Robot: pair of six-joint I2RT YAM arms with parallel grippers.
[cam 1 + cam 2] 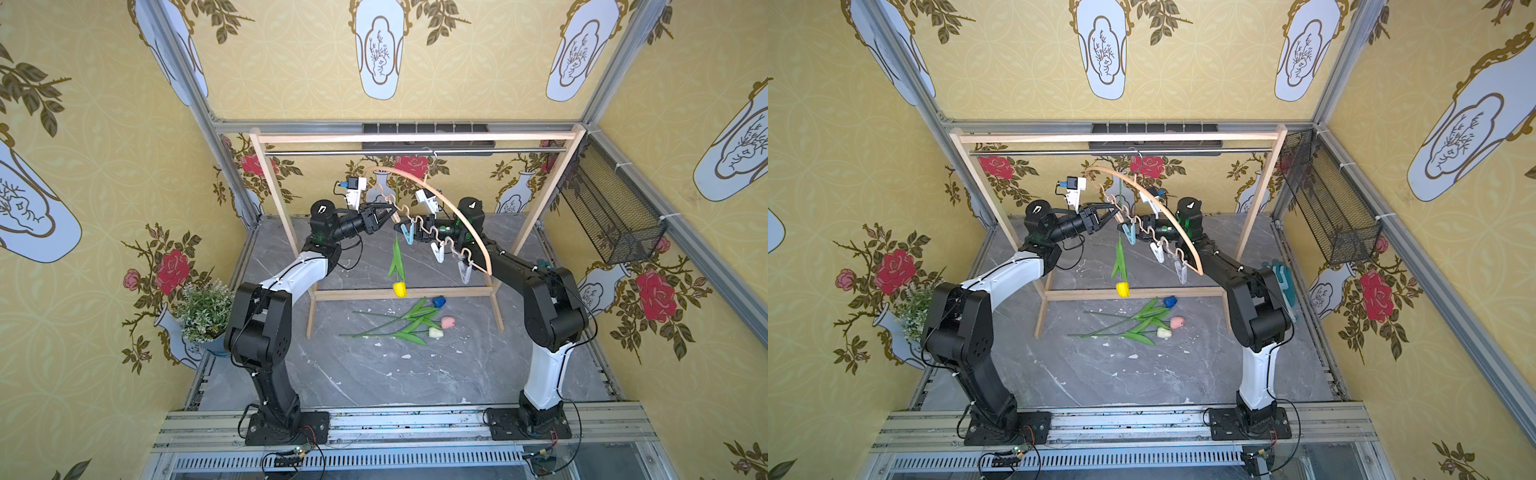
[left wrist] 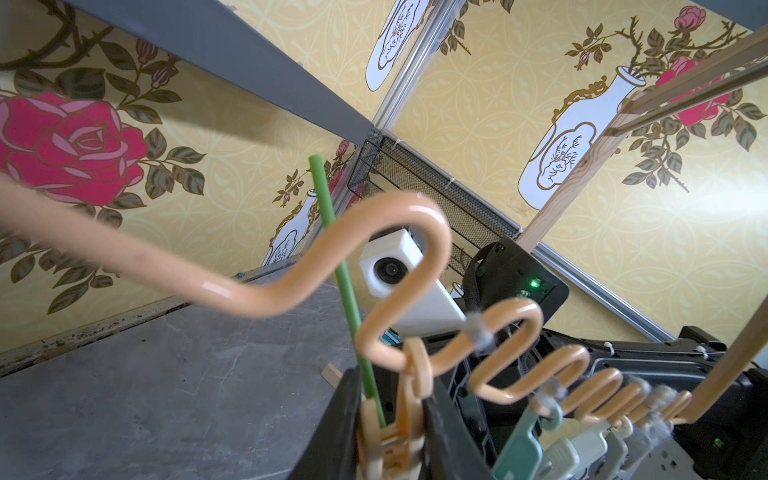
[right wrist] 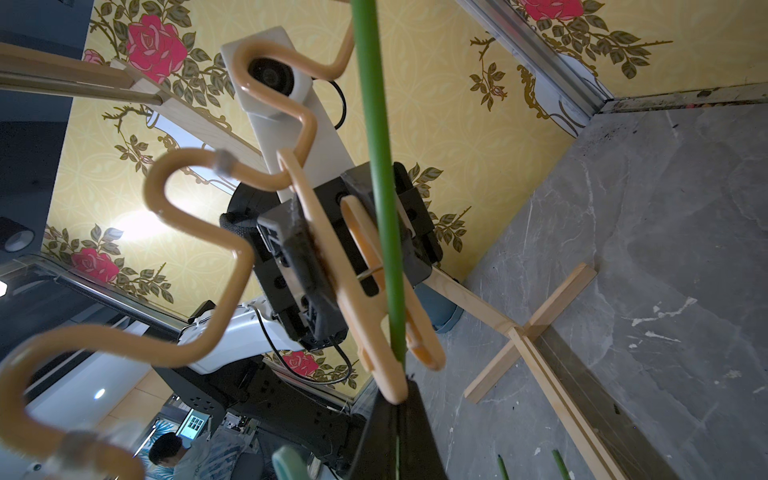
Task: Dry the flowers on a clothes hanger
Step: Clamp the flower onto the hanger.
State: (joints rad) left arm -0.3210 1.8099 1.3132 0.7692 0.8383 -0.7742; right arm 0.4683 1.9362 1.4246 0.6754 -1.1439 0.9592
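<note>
Top views, both: 1 of 4 tulips is up. Yellow tulip (image 1: 400, 289) hangs head down at the clothes hanger's (image 2: 249, 298) left end, stem across the peach clothespin (image 3: 361, 328); clipped or not, we cannot tell. Left gripper (image 1: 390, 213) squeezes that pin; right gripper (image 1: 402, 228) is pinched on the stem. Blue tulip (image 1: 439, 301), pink tulip (image 1: 447, 322) and white tulip (image 1: 435, 332) lie on the table (image 1: 374, 374), just near of the rack's bottom bar (image 1: 449, 293). 3 pins hang free rightward, and we judge there is room to work on the near side.

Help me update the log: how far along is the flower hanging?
Done: nothing clipped for certain. In hand: yellow tulip, stem in the shut right gripper; left gripper squeezing the peach clothespin. Left: blue tulip, pink tulip, white tulip on the table.
</note>
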